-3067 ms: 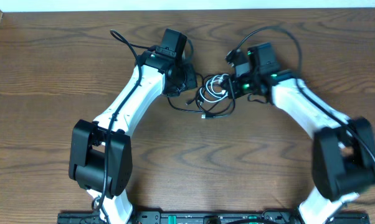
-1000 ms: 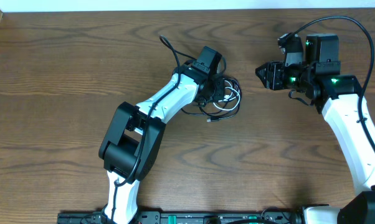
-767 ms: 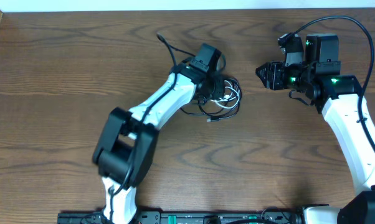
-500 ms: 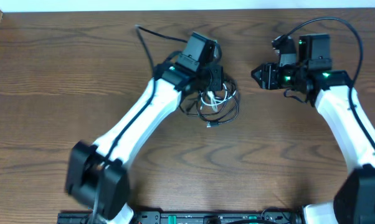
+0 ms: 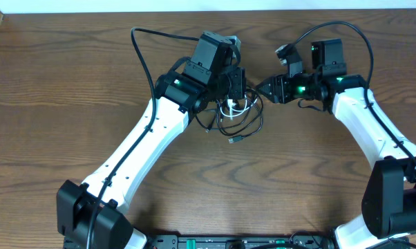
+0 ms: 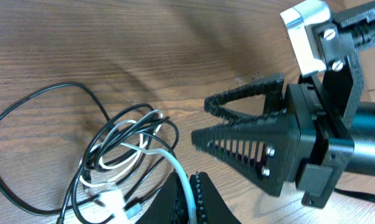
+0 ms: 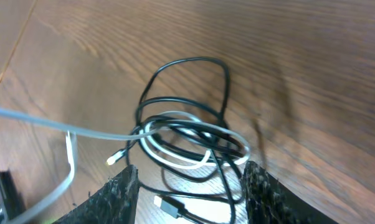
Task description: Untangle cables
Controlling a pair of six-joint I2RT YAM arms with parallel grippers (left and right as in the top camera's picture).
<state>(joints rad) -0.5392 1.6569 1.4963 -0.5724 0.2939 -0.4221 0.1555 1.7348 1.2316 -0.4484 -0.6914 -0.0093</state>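
A tangle of a black cable [image 5: 253,124] and a white cable [image 5: 230,107] lies on the wooden table at center back. My left gripper [image 5: 234,91] is over the tangle's left part, shut on a strand of the white cable [image 6: 175,165]; its closed jaws [image 6: 192,190] show at the bottom of the left wrist view. My right gripper [image 5: 262,90] is open and empty just right of the tangle, pointing at it; it also shows in the left wrist view [image 6: 201,119]. In the right wrist view the open gripper [image 7: 194,199] frames the coils [image 7: 187,137].
A black USB plug [image 7: 169,205] lies loose at the tangle's near edge, also seen from overhead [image 5: 233,140]. A large black loop [image 6: 25,102] spreads left of the coils. The arms' own black wiring arcs above each wrist [image 5: 135,41].
My right gripper has moved left, from well right of the tangle to right beside it. My left gripper stays at the tangle, its arm swung round; the white strand is drawn up.
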